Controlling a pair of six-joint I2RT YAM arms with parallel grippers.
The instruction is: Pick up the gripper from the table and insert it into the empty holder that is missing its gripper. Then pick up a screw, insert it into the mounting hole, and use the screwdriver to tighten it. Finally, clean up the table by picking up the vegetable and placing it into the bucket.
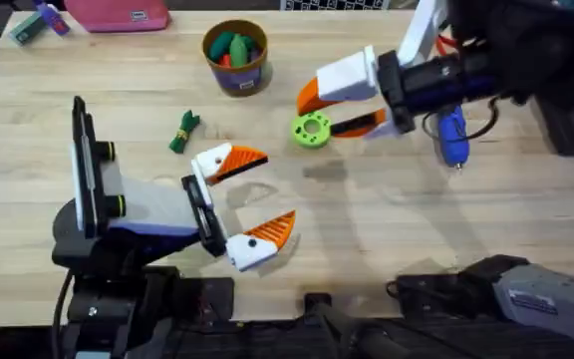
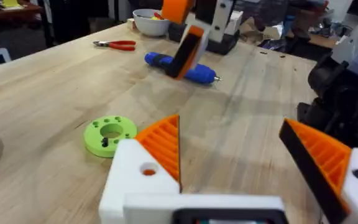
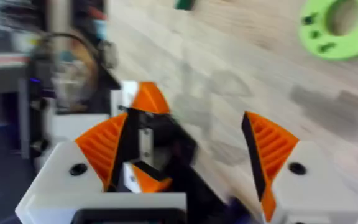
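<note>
A: While we look down from overhead, what do we find on the tabletop point(image 1: 387, 214)?

B: Our left hand point(image 1: 250, 199) sits near the middle of the front edge, its two white-and-orange fingers spread wide with nothing between them. Our right hand point(image 1: 339, 107) reaches in from the right side, also spread wide and holding nothing, with the green disc point(image 1: 311, 130) lying just beyond its fingertips.

A: Where are the task's things?

B: We see the vegetable point(image 1: 183, 131), a dark green bunch, lying left of centre, between the left hand and the bucket point(image 1: 235, 57). The bucket stands near the middle of the far edge, with green and red pieces inside. The screwdriver point(image 1: 451, 137), blue, lies toward the right side, partly under the right arm. In the left wrist view it point(image 2: 182, 67) lies flat, its metal tip pointing away from the red pliers point(image 2: 117, 44), and a white bowl point(image 2: 150, 22) stands beyond.

A: And the small orange wedge, or the holder?

B: We cannot tell where either is.
</note>
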